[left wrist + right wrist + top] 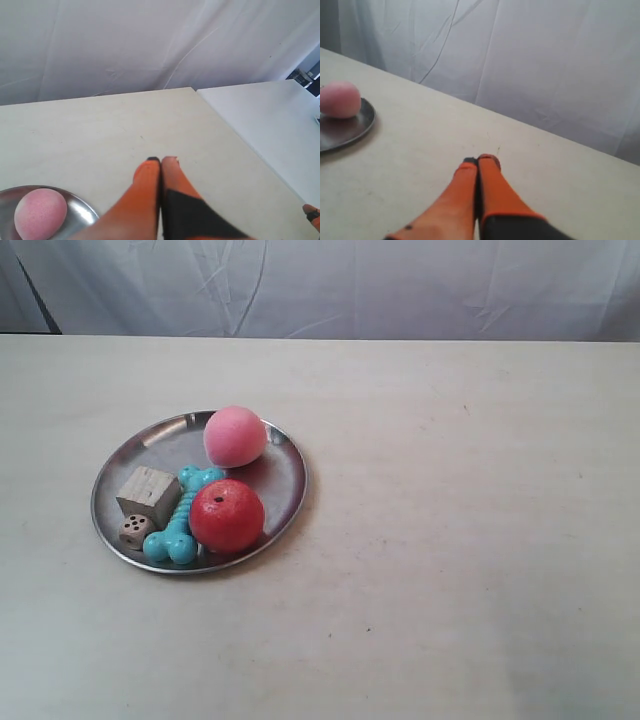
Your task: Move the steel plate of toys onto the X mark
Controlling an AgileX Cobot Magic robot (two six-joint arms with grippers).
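Note:
The steel plate (270,475) lies on the table's left half in the exterior view. It holds a pink ball (235,436), a red apple-like ball (227,516), a turquoise bone (183,517), a wooden cube (149,494) and a small die (135,531). No arm shows in that view. My left gripper (161,160) is shut and empty above bare table, beside the plate (82,212) and pink ball (40,214). My right gripper (479,160) is also shut and empty, well apart from the plate (355,129). I cannot make out the X mark with certainty.
The pale table (450,540) runs wide to the plate's right, with a few tiny dark specks on it. A white curtain (350,285) hangs behind the far edge. A second white surface (270,120) adjoins the table in the left wrist view.

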